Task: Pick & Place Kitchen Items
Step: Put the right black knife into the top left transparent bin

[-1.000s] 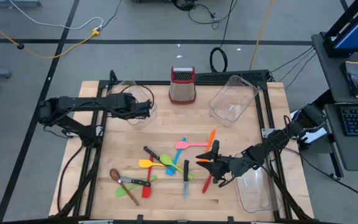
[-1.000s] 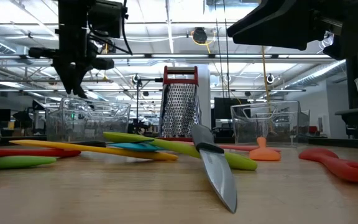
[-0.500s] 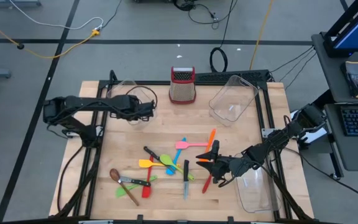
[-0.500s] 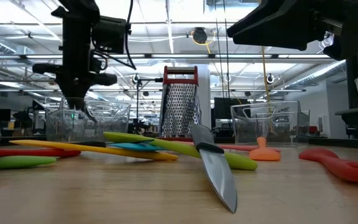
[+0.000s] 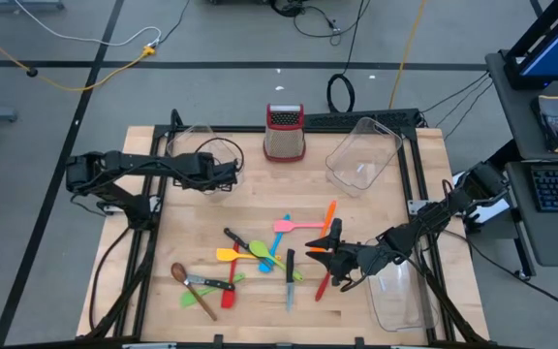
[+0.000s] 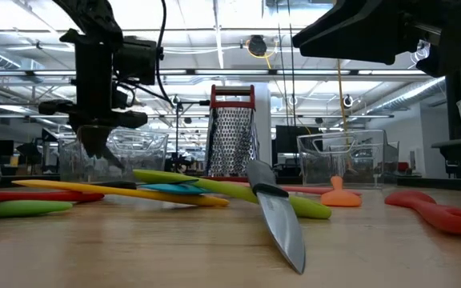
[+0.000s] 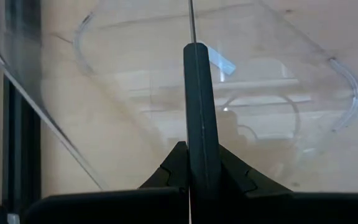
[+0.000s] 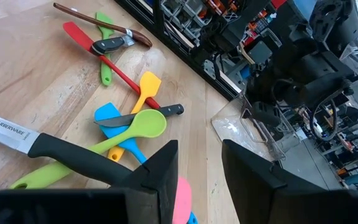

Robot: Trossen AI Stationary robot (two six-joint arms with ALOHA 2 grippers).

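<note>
**Left arm carries a knife to the far-left bin**

High view: we see the left gripper (image 5: pixel 229 173) by the clear plastic bin (image 5: pixel 190 139), utensil pile (image 5: pixel 250 257) mid-table, for sorting.

Left wrist: fingers clamp the black-handled knife (image 7: pixel 199 118).

Right wrist: right gripper (image 8: pixel 199 163), fingers apart, waits above the pile.

Grater: you have a metal box grater (image 5: pixel 285 133) with a red top standing upright at the table's far edge.
Bins: you see three clear plastic bins, one far left (image 5: pixel 204 147), one tilted far right (image 5: pixel 362 155), one at the near right edge (image 5: pixel 398 299) (all look empty).
Table: your wooden tabletop (image 5: pixel 260 199) sits in a black frame.
Floor: cables (image 5: pixel 340 92) trail behind the table.
</note>
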